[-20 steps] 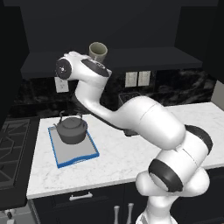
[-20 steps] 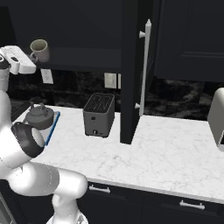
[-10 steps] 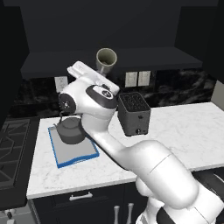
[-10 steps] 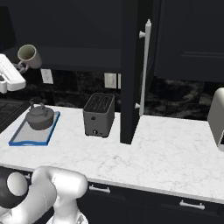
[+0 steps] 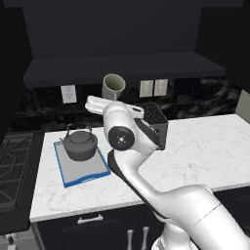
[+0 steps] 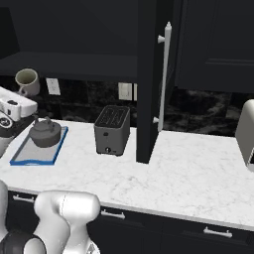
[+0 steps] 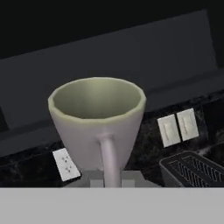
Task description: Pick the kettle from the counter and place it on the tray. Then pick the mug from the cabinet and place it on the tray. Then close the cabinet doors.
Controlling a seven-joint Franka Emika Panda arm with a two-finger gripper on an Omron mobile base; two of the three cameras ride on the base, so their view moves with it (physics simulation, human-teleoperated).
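The hand (image 7: 111, 178) is closed on the mug (image 7: 97, 127), gripping it low down by the handle side, so the mug stands upright above it with its pale greenish inside showing. In the left base view the mug (image 5: 113, 87) is held in the air above the arm's white wrist, in front of the dark wall under the cabinet (image 5: 122, 34), higher than everything on the counter (image 5: 195, 151). In the right base view the mug (image 6: 28, 82) sits at the far left, just above the white hand (image 6: 17, 97), well above the tray.

Below and to the left of the mug, the kettle (image 5: 80, 145) stands upright on the tray (image 5: 83, 171), toward the tray's back end, its thin wire handle arched over the lid. The tray lies flat on the counter near the left edge, beside the stove (image 5: 14, 166). In the right base view the kettle (image 6: 44, 133) and tray (image 6: 30, 155) appear left of the toaster (image 6: 112, 130).

The toaster stands on the counter to the right of the tray, close to the arm. A cabinet door (image 6: 149, 74) stands open, edge-on, with its long silver handle (image 6: 163, 74) facing right. White outlets (image 7: 177, 127) are on the back wall.
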